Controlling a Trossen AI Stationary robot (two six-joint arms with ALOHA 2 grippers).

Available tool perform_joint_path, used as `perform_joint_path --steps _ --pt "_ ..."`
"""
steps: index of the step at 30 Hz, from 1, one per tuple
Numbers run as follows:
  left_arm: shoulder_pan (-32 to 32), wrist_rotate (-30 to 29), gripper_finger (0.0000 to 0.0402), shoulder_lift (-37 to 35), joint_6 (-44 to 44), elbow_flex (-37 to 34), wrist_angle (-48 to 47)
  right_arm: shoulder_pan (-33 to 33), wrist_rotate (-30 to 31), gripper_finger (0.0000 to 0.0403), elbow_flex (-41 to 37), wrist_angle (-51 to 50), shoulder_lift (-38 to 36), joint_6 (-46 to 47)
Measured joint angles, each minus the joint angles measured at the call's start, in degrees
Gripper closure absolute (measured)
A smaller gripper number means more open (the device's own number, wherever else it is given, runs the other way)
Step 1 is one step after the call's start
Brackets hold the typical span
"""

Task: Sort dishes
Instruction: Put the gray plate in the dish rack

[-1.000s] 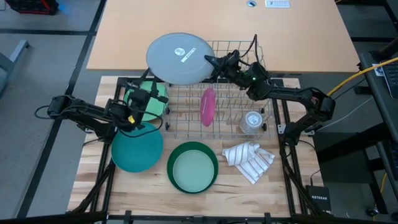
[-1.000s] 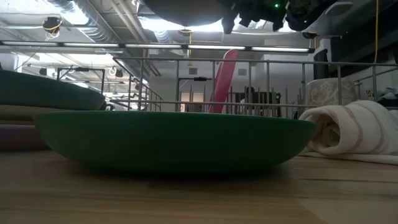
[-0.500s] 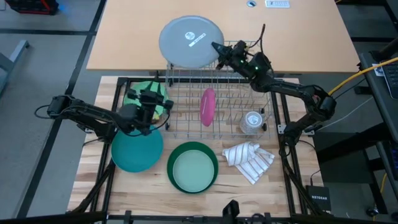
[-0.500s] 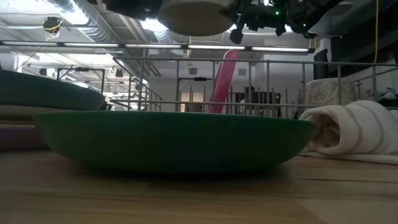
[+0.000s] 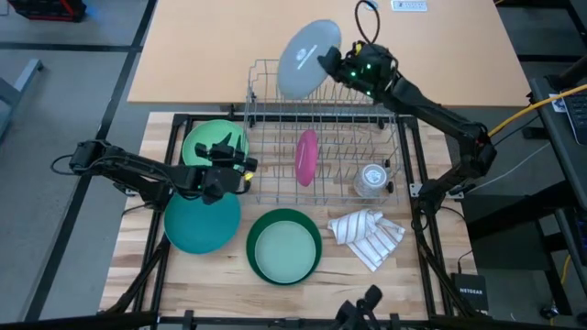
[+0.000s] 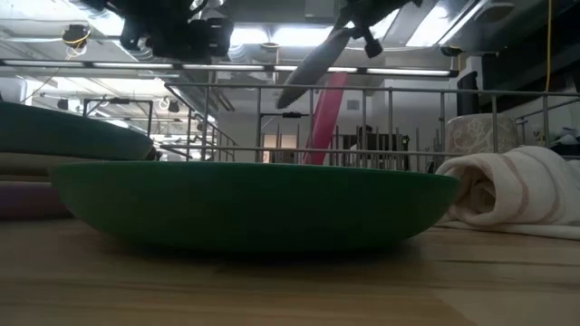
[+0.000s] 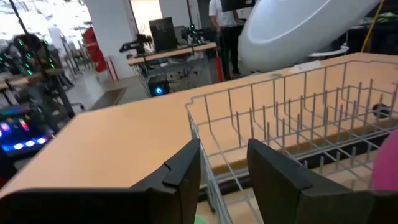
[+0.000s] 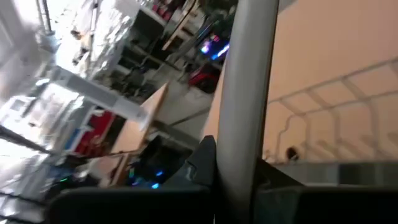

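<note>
Counter: a wooden counter [image 5: 220, 275] carries a wire dish rack [image 5: 321, 137], which serves here as the landmark; behind it lies a tan tabletop [image 5: 202, 55].
Right jaws: the right gripper [image 5: 332, 66] is closed on the rim of the grey plate [image 5: 308, 57], above the far edge of the rack.
Change: one second ago this plate lay almost flat over the rack's far left corner; now it is tilted on edge and has moved toward the middle of the far side.
Meaning: I judge that the plate is being turned upright to go into a slot of the rack, but it is not yet inserted.
Left jaws: the left gripper [image 5: 240, 170] is open and empty, just beside the rack's left side; it has come closer to the rack.
Other dishes: pink plate [image 5: 305, 156] upright inside the rack; light green plate [image 5: 206, 142] and teal plate [image 5: 200, 223] left of the rack; dark green bowl [image 5: 284, 246] in front of it.
Not dishes: a glass cup [image 5: 371, 178] inside the rack's right end, a striped cloth [image 5: 369, 236] in front of it.
</note>
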Motion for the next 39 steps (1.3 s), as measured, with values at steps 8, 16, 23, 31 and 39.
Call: perform_joint_path --steps 8,16,23,31,39 --pt "0.00 4.00 0.0281 0.00 -9.64 0.00 -7.52 0.08 1.99 0.0385 0.67 -2.27 2.61 -4.92" --pt "0.00 6.51 0.0281 0.00 -10.41 0.00 -8.27 0.08 2.06 0.0385 0.67 -2.07 6.34 -8.36" --pt "0.00 6.67 0.0281 0.00 -11.36 0.00 -9.67 0.75 2.36 0.0385 0.67 -1.72 8.40 -10.15" --pt "0.00 7.24 0.0281 0.00 -13.42 -0.02 -11.31 3.38 6.32 0.0385 0.62 -0.84 9.77 -13.90" --pt "0.00 7.97 0.0281 -0.02 -13.43 -0.01 -11.36 4.42 6.57 0.0384 0.62 -1.16 12.74 -14.19"
